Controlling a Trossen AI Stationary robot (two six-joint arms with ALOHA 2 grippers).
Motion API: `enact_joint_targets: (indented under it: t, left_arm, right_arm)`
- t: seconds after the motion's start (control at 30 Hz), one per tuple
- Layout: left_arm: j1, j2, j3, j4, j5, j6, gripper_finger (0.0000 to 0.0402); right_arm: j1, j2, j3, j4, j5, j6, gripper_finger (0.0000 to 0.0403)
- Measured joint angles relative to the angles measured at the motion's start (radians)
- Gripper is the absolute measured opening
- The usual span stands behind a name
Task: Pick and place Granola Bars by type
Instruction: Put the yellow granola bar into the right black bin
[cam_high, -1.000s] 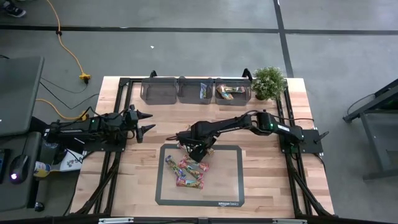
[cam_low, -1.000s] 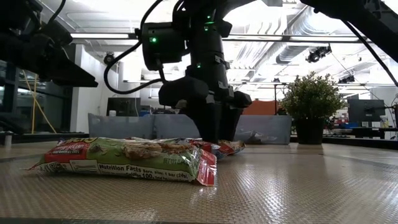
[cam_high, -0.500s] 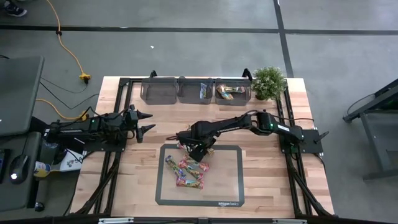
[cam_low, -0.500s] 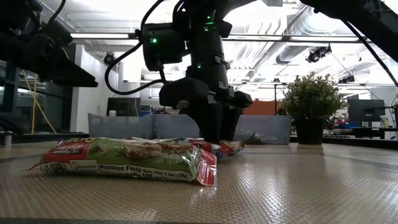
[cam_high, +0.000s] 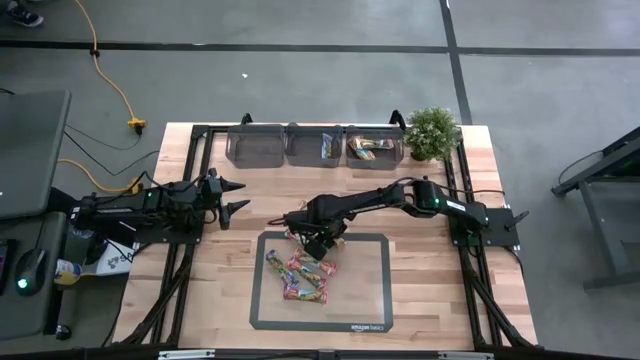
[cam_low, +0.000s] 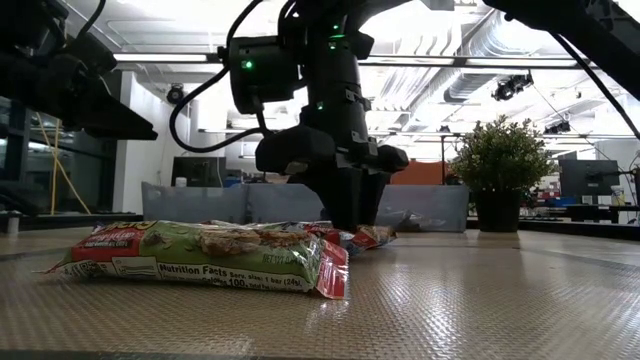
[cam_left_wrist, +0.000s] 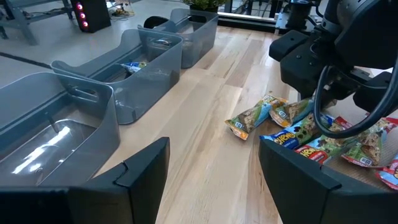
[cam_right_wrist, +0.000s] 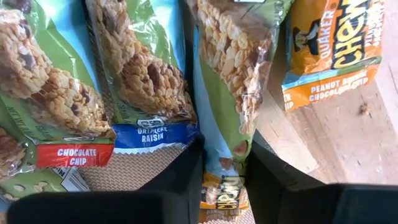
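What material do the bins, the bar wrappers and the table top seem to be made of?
Bins: probably plastic, grey, translucent, glossy with reflections.
Granola bar wrappers: thin printed film, shiny and crinkled.
Table top: apparently wood, pale planks with visible grain.

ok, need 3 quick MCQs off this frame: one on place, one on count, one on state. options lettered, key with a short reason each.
1. Where is the right gripper?
A. Over the bins
B. Low over the bar pile at the mat's far edge
C. Beside the plant

2. How many grey bins stand along the table's far edge?
A. Two
B. Three
C. Five

3. How do the right gripper's fingers stand?
A. On either side of a green-wrapped granola bar
B. Spread wide in the air
C. Clamped on a bin wall

Key:
1 B: the high view shows it down at the pile on the mat's far edge.
2 B: the high view shows three bins in a row beside the plant.
3 A: the right wrist view shows the bar's end between the two fingers.

The left gripper waits open at the table's left.
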Motion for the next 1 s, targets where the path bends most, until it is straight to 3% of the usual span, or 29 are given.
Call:
enact_joint_targets:
  t: [1.0]
  left_arm:
    - [0.000, 0.000, 0.000, 0.000, 0.000, 0.000, 0.0243]
  right_arm:
    - [0.000, 0.002, 0.034, -0.053, 0.016, 0.025, 0.0082]
